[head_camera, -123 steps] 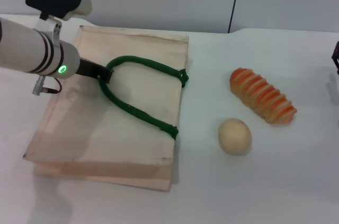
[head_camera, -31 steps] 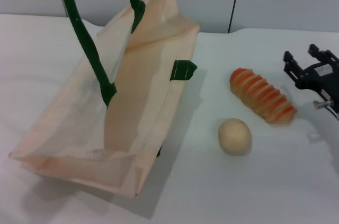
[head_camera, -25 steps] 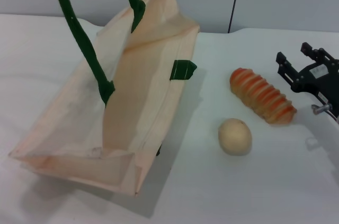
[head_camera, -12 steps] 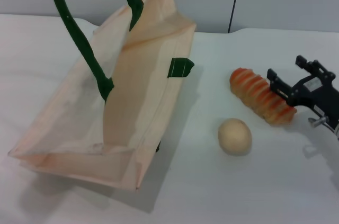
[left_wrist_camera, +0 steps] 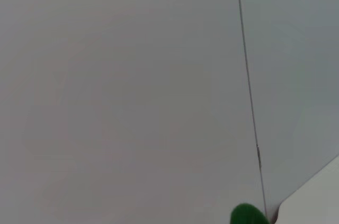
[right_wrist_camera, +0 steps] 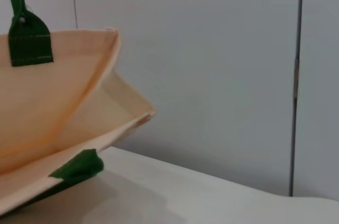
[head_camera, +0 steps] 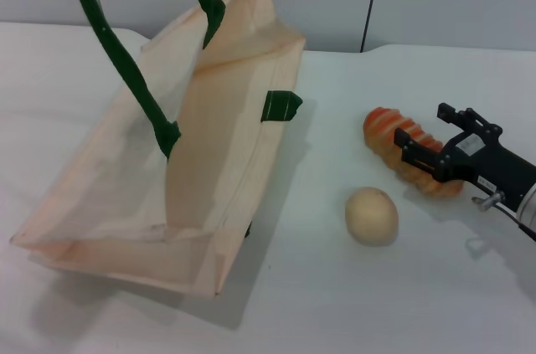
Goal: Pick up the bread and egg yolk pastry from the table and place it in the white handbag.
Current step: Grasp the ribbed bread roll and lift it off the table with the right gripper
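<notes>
— Orange-and-cream bread [head_camera: 394, 138]: where is it lying for us?

— Beneath the spread fingers of our right gripper [head_camera: 429, 143], on the table [head_camera: 352, 304]; nothing is being gripped.

— And the egg yolk pastry [head_camera: 371, 215]?

— Just beside that gripper, toward the white handbag [head_camera: 201, 153].

— Our left gripper?

— Out of sight.

Mostly a plain grey wall [left_wrist_camera: 122, 86] with a thin vertical seam [left_wrist_camera: 248, 91]; green handle [left_wrist_camera: 249, 215] tip and a desk [left_wrist_camera: 318, 197] corner at the edge.

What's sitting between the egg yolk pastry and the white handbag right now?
Nothing: the head view shows only bare table between the egg yolk pastry and the white handbag.
</notes>
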`<state>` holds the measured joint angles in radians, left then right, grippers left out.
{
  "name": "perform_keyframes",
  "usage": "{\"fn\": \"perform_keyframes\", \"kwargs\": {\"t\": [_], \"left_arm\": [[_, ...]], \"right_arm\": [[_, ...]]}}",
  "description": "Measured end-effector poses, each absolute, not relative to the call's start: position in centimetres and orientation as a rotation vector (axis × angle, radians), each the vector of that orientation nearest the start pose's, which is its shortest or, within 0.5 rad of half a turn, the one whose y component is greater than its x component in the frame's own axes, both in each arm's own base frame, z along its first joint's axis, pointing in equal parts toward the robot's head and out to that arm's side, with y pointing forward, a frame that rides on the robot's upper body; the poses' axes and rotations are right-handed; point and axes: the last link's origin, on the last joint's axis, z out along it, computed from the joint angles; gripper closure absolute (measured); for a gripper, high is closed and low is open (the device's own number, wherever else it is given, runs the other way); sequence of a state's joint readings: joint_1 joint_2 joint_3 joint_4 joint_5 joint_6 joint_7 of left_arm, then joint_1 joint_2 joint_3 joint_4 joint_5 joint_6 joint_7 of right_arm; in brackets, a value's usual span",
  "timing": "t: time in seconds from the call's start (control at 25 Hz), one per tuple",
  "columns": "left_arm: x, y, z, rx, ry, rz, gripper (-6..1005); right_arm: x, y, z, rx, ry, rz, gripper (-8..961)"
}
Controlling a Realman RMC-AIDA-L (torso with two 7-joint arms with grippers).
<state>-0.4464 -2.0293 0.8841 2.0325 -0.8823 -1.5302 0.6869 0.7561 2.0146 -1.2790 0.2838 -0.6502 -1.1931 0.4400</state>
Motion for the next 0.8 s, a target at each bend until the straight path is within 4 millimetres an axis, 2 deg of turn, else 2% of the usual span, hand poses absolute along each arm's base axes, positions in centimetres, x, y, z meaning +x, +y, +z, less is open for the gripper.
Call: {"fn": "perform_keyframes", "kwargs": {"t": [0.44,0.8], "left_arm": [[-11.3,33.4,19.0,-2.165,-0.475,-0.252,883],[-11.4,33.7,18.6,-2.155,-0.485,-0.199,883]], "right_arm": [[30.5,36.1,-3.8,-2.216,0.568,0.575,70],[30.0,37.0,-4.3,-2.378,0.661,0.428,67]]}}
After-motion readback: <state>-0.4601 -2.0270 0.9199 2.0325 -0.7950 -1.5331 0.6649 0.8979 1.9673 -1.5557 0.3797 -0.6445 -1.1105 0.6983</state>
